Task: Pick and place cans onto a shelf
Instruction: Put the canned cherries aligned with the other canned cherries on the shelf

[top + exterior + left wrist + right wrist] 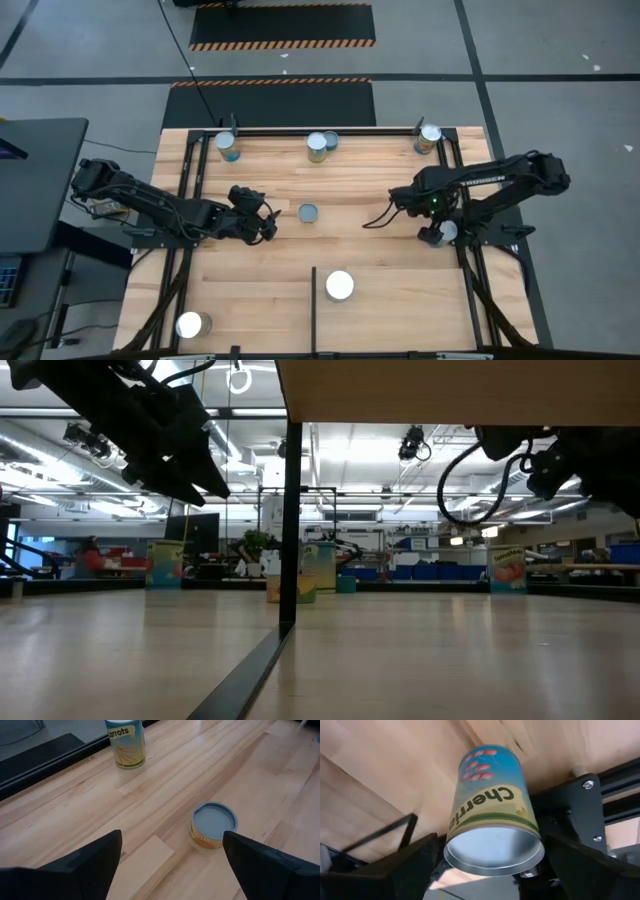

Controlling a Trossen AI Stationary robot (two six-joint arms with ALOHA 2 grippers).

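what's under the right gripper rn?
An upright cherries-label can with a silver top stands between the open fingers of the right gripper, beside the black metal shelf bar. The arm covers part of the can from above.

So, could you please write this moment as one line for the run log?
left gripper: open, above board, short blue-lid can ahead | right gripper: open around cherries can, not closed | shelf: one can
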